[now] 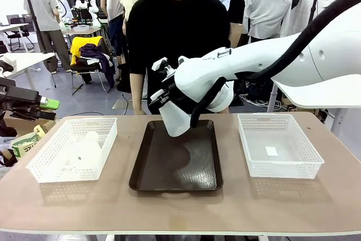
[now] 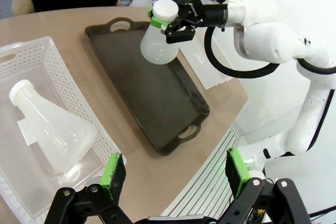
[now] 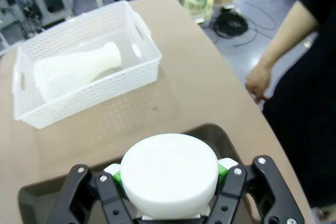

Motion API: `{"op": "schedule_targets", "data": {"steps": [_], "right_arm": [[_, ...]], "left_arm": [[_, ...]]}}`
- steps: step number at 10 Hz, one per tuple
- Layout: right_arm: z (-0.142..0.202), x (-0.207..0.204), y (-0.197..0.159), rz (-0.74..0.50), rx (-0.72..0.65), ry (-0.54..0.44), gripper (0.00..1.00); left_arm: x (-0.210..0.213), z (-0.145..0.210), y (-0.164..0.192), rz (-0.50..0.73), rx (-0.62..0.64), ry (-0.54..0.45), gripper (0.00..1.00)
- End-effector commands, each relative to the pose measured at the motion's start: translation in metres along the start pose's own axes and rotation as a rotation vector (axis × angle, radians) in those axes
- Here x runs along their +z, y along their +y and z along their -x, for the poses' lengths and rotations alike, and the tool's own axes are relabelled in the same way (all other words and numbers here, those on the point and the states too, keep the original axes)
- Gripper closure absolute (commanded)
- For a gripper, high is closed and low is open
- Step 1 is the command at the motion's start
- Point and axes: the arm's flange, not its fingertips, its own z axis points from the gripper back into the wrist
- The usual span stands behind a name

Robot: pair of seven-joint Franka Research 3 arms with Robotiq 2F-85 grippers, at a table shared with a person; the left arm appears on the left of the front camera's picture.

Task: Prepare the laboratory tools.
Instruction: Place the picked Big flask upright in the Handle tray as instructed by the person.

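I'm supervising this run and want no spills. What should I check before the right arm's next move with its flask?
1. Grip: right gripper shut on the neck of the held flask: ok.
2. Attitude: held flask upright: not ok, it is tilted.
3. Position: held flask over the brown tray, off its surface: ok.
4. Other item: second flask lying on its side in the left basket: ok.
5. Other arm: left gripper open, holding nothing: ok.
6. Person: person's hand away from the tray: ok.
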Motion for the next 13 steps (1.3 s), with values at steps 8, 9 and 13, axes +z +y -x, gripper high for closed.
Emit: {"op": "schedule_targets", "data": {"steps": [8, 9, 13], "right_arm": [[0.058, -0.005, -0.018, -0.173, 0.126, -0.426, 1.00], [0.061, -0.007, -0.019, -0.174, 0.120, -0.420, 1.00], [0.078, -0.013, -0.023, -0.163, 0.059, -0.461, 1.00]], "left_arm": [[-0.001, 0.001, 0.003, 0.018, -0.019, -0.025, 0.00], [-0.001, 0.001, 0.003, 0.018, -0.019, -0.025, 0.00], [-0.001, 0.001, 0.003, 0.018, -0.019, -0.025, 0.00]]}}
